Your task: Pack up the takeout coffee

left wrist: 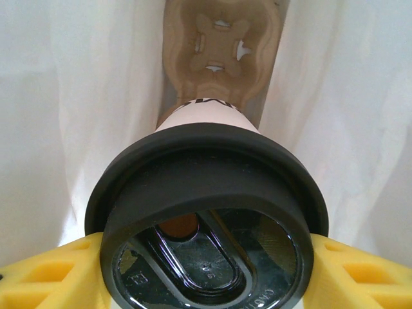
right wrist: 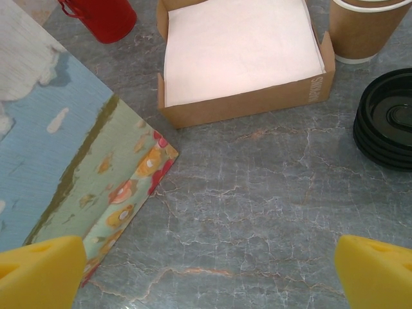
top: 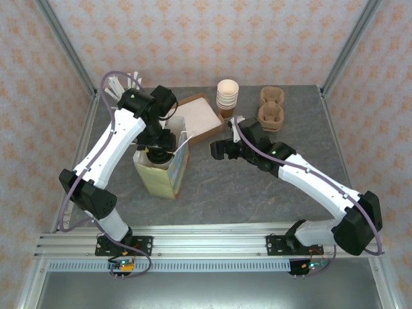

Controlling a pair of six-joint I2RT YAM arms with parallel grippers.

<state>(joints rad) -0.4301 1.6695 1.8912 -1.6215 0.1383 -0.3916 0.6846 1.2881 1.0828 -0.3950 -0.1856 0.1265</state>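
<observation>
Yellow left claw (left wrist: 206, 275) downward, gripping coffee (left wrist: 207, 161).

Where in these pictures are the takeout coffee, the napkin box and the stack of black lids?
takeout coffee (left wrist: 206, 183), left wrist view, side wall of its black lid.
napkin box (right wrist: 251, 106), right wrist view, its front cardboard wall.
stack of black lids (right wrist: 386, 122), right wrist view, top lid's upper face.

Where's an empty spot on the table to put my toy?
Bare table lies between the bag and the right arm, in front of the napkin box. The back is crowded: cup stack, carriers, black lids.
</observation>
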